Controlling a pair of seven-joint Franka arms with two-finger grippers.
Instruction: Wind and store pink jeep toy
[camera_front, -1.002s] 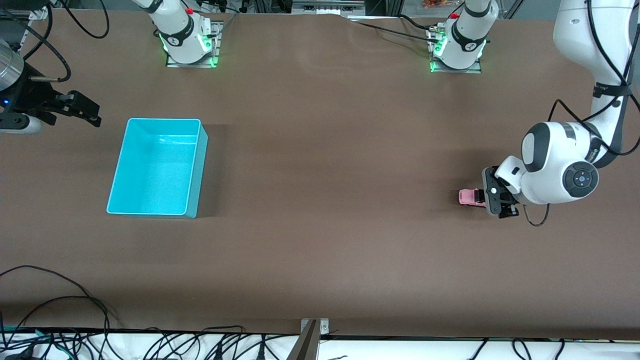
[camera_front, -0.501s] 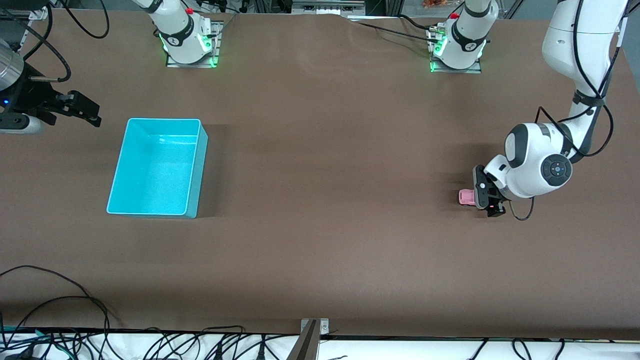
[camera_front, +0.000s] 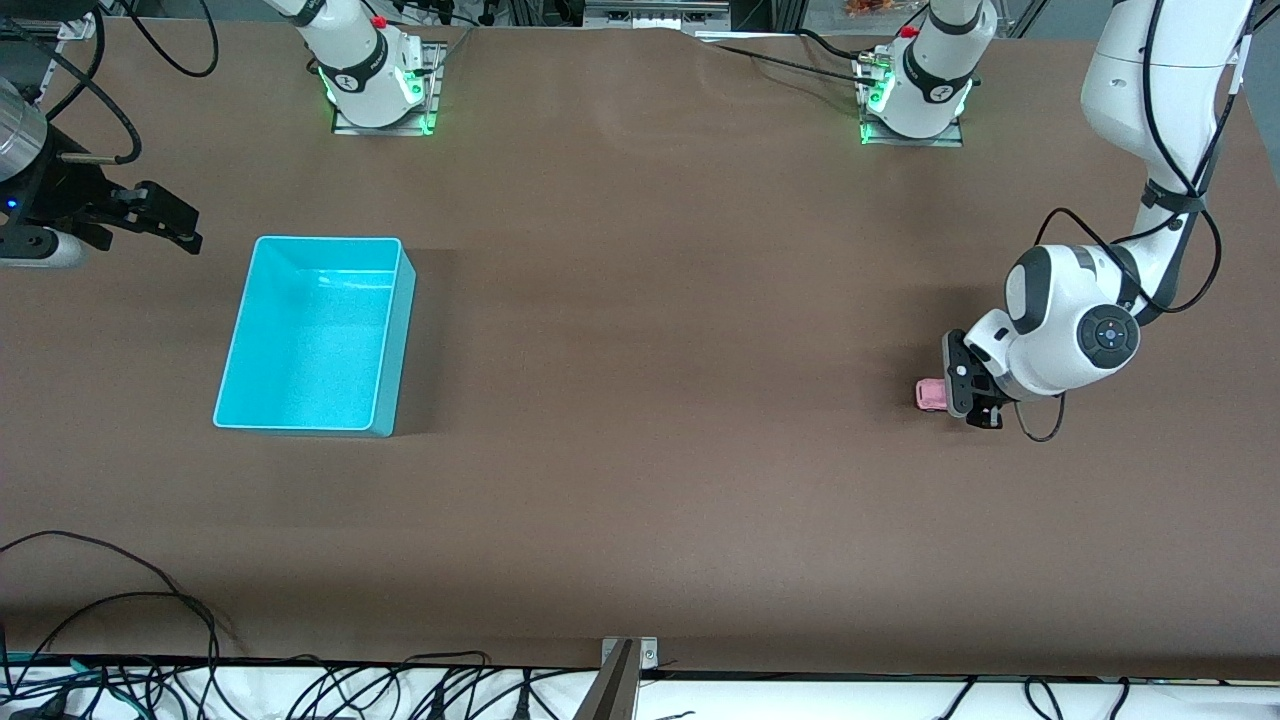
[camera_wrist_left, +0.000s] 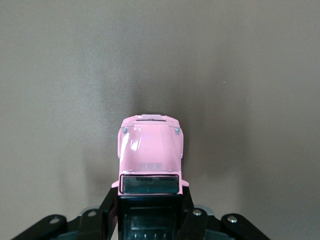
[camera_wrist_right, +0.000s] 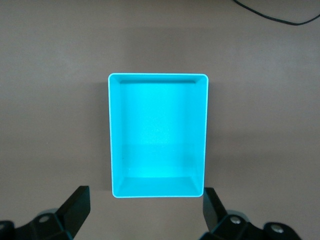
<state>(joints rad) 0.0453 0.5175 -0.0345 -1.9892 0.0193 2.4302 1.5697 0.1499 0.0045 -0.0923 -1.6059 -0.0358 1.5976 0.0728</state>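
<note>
The pink jeep toy (camera_wrist_left: 150, 150) is glossy light pink with a dark windshield and a black roof panel, and it sits on a plain matte brown table (camera_front: 660, 300). The bin (camera_front: 315, 335) is bright cyan all over, with a paler rim. Both arms have black grippers; the bases glowing green belong to two other white arms.

bench (camera_front: 640, 300): brown, fills most of the frame
cyan bin (camera_front: 315, 335): left of centre, resting on the bench
pink jeep toy (camera_front: 930, 394): right of centre, on the bench
</note>
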